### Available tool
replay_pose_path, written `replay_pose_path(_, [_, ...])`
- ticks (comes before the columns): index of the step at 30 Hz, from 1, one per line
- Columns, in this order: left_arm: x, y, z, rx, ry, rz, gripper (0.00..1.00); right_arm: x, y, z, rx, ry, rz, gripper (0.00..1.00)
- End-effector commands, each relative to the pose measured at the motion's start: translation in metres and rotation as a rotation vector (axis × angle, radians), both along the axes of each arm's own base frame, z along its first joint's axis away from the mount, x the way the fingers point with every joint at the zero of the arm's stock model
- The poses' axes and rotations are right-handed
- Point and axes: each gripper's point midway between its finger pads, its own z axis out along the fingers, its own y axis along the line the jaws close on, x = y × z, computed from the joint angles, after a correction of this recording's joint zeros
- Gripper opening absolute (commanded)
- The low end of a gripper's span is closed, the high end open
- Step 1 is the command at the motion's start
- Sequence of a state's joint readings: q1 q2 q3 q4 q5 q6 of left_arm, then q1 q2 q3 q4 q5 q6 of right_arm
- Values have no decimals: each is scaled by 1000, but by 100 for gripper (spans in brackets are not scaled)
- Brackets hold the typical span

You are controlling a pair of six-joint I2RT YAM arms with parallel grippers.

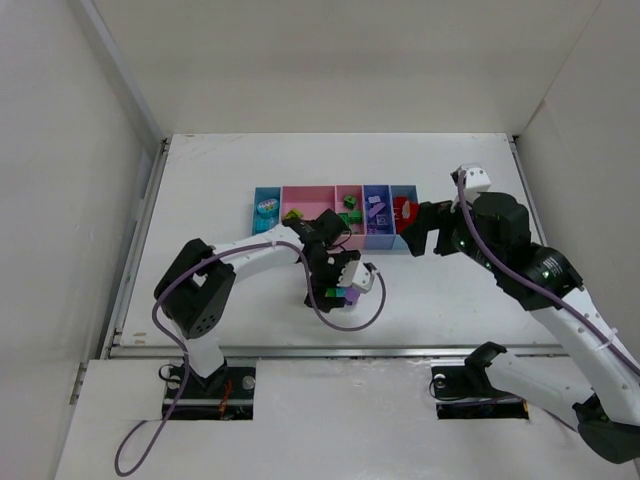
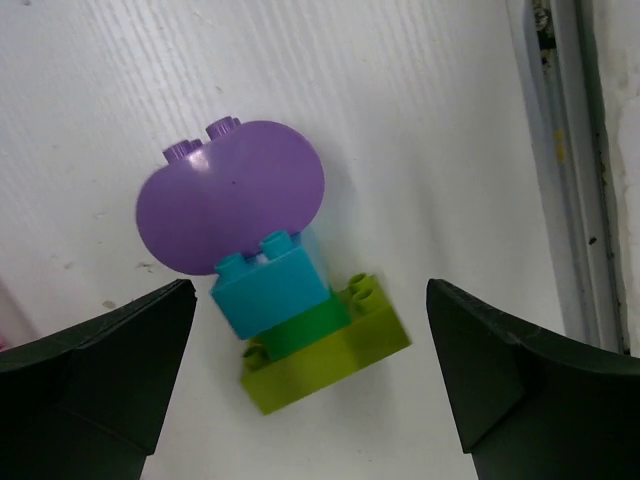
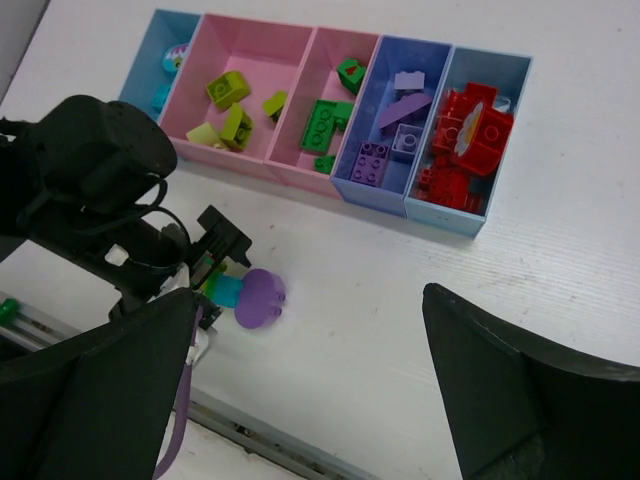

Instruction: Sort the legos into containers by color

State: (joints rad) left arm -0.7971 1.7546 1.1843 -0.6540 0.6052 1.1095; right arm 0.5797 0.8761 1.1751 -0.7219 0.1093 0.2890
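A small stack of legos lies on its side on the table: a rounded purple piece [image 2: 235, 195], a cyan brick [image 2: 270, 290], a green brick [image 2: 305, 328] and a lime brick [image 2: 330, 368]. My left gripper [image 2: 308, 300] hangs open over the stack, one finger on each side and neither touching. From the top, the left gripper [image 1: 338, 283] is in front of the containers [image 1: 320, 187]. My right gripper [image 3: 310, 300] is open and empty. In the top view the right gripper [image 1: 415, 238] hovers by the row's right end. The purple piece [image 3: 258, 300] shows by the left gripper.
The wide pink bin [image 3: 270, 55] holds lime bricks and the narrow pink bin [image 3: 330, 45] green ones. Purple bricks fill the purple-blue bin [image 3: 425, 52]; red ones fill the right light blue bin [image 3: 440, 213]. The table's front rail [image 2: 575, 200] runs close to the stack.
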Motion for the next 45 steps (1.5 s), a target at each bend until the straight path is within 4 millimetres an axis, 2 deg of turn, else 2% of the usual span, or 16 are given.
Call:
replay_pose_path(1, [12,-12,15,-72,-102,16,100,3,2,12,25,-23,-21,100])
replay_pose_path(6, [23,-18,1,-80,-127,149,96,5,6,7,15,-8,-12,100])
replay_pose_path(8, [26,-21,6,-89,-130,186,93,7,8,3,10,0,-12,100])
replay_pose_path(17, [21,-20,1,-67,-49,305,74,15,15,-4,7,11,-4,100])
replay_pose_path(20, [14,-13,-8,-44,-37,298,53,15,17,-6,4,21,5,100])
replay_pose_path(21, [17,-16,-4,-62,-55,288,40,15,17,-6,4,21,5,100])
replay_pose_path(24, [11,-13,-4,-63,-40,273,21,14,19,-6,8,23,14,100])
replay_pose_path(25, [8,-13,-1,-73,-36,254,9,13,21,-2,17,19,26,100])
replay_pose_path(28, [3,-13,2,-81,-20,236,0,10,25,-2,27,25,51,100])
replay_pose_path(32, [2,-8,35,-127,13,266,0,8,29,-10,13,67,73,100])
replay_pose_path(36, [33,1,95,-250,1,394,0,14,37,-14,-18,114,81,100])
replay_pose_path(37, [35,5,102,-263,5,429,0,15,43,-12,-16,118,100,100])
replay_pose_path(39, [45,8,131,-334,-54,465,0,24,61,-2,5,107,137,100])
replay_pose_path(41, [54,14,143,-366,-69,524,0,22,91,13,64,81,246,100])
replay_pose_path(44, [62,24,149,-410,-92,570,0,22,122,23,162,86,342,100])
replay_pose_path(45, [64,27,148,-416,-88,592,0,14,140,32,206,66,416,100])
